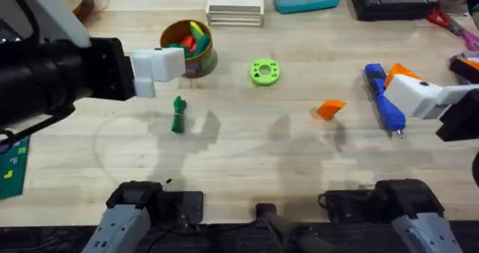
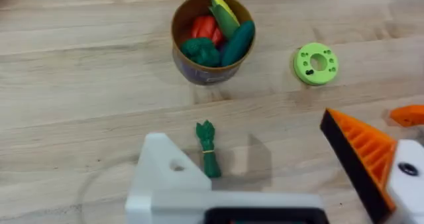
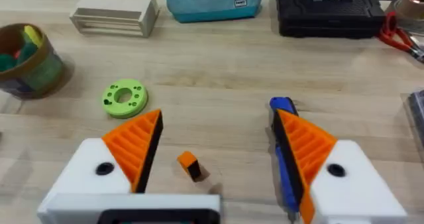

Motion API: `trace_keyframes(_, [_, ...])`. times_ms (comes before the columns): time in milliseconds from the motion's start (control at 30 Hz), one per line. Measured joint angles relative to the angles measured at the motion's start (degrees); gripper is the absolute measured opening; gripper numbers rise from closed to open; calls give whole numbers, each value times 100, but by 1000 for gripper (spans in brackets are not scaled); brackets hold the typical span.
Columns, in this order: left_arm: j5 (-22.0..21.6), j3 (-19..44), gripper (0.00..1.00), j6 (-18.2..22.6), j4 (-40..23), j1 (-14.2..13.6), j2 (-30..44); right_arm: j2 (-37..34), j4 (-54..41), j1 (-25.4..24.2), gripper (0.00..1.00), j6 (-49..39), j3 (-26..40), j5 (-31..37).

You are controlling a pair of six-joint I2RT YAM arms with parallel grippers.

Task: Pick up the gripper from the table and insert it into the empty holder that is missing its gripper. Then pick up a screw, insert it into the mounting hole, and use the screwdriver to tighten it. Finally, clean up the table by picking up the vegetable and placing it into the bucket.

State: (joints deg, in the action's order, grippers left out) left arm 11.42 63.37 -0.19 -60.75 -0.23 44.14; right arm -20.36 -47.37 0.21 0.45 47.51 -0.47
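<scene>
Hovering with jaws released: left gripper (image 2: 265, 184) above the vegetable (image 1: 178, 114) near the bucket (image 1: 188, 49), right gripper (image 3: 215, 151) beside the screwdriver (image 1: 384, 99).

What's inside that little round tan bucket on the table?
The round yellow-tan bucket holds a heap of toy vegetables: a red one, a yellow one and two dark green ones. They fill it to the rim, so the bucket's bottom and anything beneath them is hidden.
</scene>
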Motion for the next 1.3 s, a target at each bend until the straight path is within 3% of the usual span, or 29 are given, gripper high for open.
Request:
trace_keyframes(200, [165,0,986,-151,35,0,0,0,-2,0,991,0,0,-2])
trace_keyframes(333, [473,-43,987,-165,822,-1,3,0,-2,0,990,0,0,-1])
trace_keyframes(367, [829,-408,987,-1,1874,-126,-34,0,-2,0,990,0,0,0])
trace_keyframes(433, [1031,-919,987,64,2538,-306,-177,0,-2,0,991,0,0,-2])
trace_keyframes(600, [1266,-2350,987,144,3754,-947,-1071,0,-2,0,992,0,0,-1])
trace_keyframes(800, [1351,-3732,987,192,4667,-1832,-2656,0,-2,0,991,0,0,-1])
trace_keyframes(833, [1390,-4363,987,199,5074,-2150,-3218,0,-2,0,991,0,0,0])
trace_keyframes(1100, [1414,-6108,987,219,6278,-2689,-4314,0,-2,0,990,0,0,0])
trace_keyframes(1300, [1405,-6299,987,234,5768,-3065,-4376,0,-2,0,991,0,0,-2])
